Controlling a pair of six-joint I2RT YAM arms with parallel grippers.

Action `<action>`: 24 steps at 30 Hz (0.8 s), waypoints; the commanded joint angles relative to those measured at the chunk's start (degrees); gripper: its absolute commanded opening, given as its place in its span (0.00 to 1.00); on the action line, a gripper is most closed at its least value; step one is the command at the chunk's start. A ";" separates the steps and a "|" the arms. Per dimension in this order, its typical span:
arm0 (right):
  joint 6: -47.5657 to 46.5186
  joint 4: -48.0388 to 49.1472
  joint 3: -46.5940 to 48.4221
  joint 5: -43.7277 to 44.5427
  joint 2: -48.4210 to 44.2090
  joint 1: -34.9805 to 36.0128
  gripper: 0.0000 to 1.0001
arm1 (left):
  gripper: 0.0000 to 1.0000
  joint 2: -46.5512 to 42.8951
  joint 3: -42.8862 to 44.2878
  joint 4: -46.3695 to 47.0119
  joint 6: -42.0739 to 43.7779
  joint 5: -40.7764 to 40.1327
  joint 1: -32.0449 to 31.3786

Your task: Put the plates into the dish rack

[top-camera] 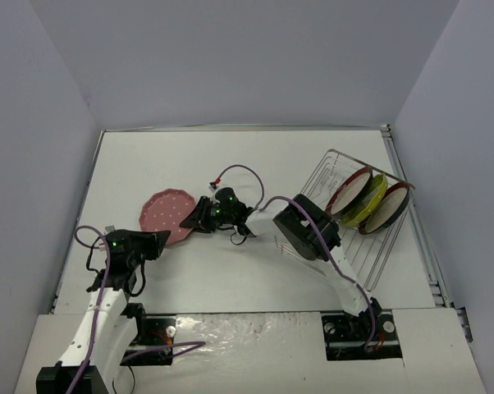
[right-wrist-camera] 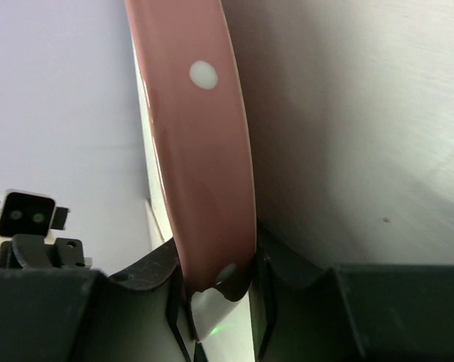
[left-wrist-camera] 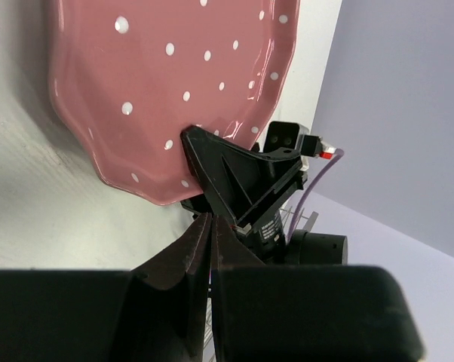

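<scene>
While the overhead view lays out the whole scene, only the wrist cameras show how the jaws stand. From above, the pink plate (top-camera: 163,213) with white dots sits at the left-centre of the white counter (top-camera: 230,156). The right arm reaches across, bringing the right end effector (top-camera: 196,217) to the plate's right edge. The left end effector (top-camera: 155,242) sits just beside the plate's near-left edge. The silver wire dish rack (top-camera: 377,256) stands at the far right, well apart from the pink plate. It holds three plates on edge, side by side: a dark-red-rimmed plate (top-camera: 349,190), the yellow-green plate (top-camera: 371,199) and a second dark-red-rimmed plate (top-camera: 388,208). The right wrist view, close up and edge-on, shows the pink scalloped rim pinched between the right end effector's two jaws. The left wrist view shows the left end effector closed on nothing, its jaws pressed together short of the plate. It also shows the other arm's black jaws clamped on the rim from the opposite side. Whether the plate is off the counter cannot be told.
</scene>
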 commanded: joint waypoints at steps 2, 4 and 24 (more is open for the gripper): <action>-14.21 -12.51 6.41 5.67 -8.10 1.44 0.00 | 0.00 -0.29 5.08 0.36 2.59 1.04 0.31; -16.56 -15.51 7.36 7.13 -9.40 1.62 0.00 | 0.00 -0.69 5.79 -1.72 3.90 0.51 0.48; -28.16 -33.29 16.83 17.74 -20.65 0.47 0.00 | 0.00 -0.05 20.77 -11.22 20.24 3.72 4.26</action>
